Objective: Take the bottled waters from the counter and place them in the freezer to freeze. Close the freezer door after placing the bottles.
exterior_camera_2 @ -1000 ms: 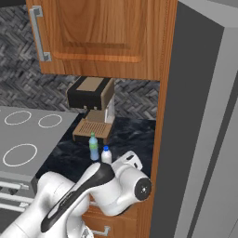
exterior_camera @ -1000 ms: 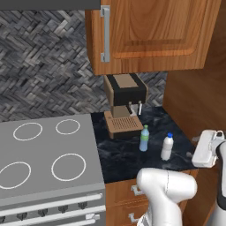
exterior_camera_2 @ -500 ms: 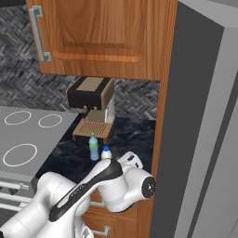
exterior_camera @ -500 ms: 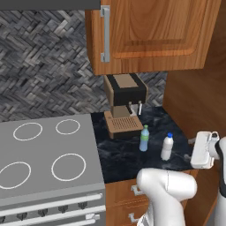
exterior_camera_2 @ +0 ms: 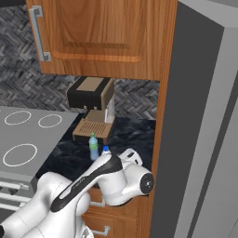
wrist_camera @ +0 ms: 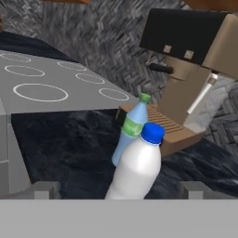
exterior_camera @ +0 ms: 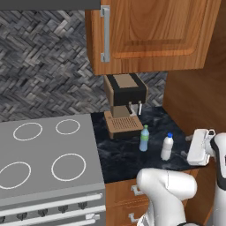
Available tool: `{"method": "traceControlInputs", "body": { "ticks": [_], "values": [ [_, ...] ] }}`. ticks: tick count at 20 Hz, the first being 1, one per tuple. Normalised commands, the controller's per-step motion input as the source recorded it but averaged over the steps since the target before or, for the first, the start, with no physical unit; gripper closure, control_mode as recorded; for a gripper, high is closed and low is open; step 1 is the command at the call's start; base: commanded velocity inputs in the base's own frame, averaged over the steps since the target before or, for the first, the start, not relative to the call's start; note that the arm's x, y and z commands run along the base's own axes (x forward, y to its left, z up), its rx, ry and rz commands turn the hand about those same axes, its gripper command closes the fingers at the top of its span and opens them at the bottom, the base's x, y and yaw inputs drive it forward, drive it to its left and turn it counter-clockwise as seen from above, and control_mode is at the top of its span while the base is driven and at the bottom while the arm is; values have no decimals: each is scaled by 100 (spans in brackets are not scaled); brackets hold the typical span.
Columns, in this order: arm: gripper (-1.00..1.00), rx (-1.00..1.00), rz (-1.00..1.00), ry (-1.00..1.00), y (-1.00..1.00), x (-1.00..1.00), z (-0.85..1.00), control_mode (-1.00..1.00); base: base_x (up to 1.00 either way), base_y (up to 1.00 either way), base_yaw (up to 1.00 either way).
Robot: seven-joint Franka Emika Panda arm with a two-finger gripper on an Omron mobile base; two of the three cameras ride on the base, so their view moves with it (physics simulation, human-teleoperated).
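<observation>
Two bottled waters stand side by side on the black marbled counter point(exterior_camera: 119, 155). One is a clear bluish-green bottle point(exterior_camera: 144, 138) with a green cap. The other is a stouter white bottle point(exterior_camera: 167, 147) with a blue cap. My gripper point(exterior_camera: 187, 146) hovers just right of the white bottle, open and holding nothing. In the hand view the white bottle point(wrist_camera: 137, 166) stands close ahead between the gripper's point(wrist_camera: 118, 190) spread fingertips point(wrist_camera: 44, 189), and the green-capped bottle point(wrist_camera: 130, 129) is right behind it. The tall grey freezer point(exterior_camera_2: 204, 139) rises at the right; how its door stands is hidden.
A brown and black coffee machine point(exterior_camera: 125, 104) sits at the back of the counter, behind the bottles. The grey stovetop point(exterior_camera: 44, 154) lies to the left. A wooden wall cupboard point(exterior_camera: 150, 35) hangs overhead, and a tall wooden panel point(exterior_camera_2: 163, 116) separates counter and appliance.
My open hand has slid a little to the left, closer to the white bottle. The bottles have not moved.
</observation>
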Motion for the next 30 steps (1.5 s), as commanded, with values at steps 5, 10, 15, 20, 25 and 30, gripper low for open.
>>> {"method": "traceControlInputs", "body": {
  "ticks": [5, 10, 15, 20, 25, 30],
  "values": [
    [-100, 0, 0, 0, 7, 12, -2, -100, 0, 0, 0],
    [-100, 0, 0, 0, 3, 10, -5, -100, 0, 0, 0],
    [-100, 0, 3, 1, 0, 1, -14, -100, 0, 0, 0],
    [-100, 0, 4, 5, 0, 9, -22, -100, 0, 0, 0],
    [-100, 0, 1, 4, 0, 21, -22, -100, 0, 0, 0],
    [-100, 0, 0, 7, 0, 23, -12, -100, 0, 0, 0]
  ]
}}
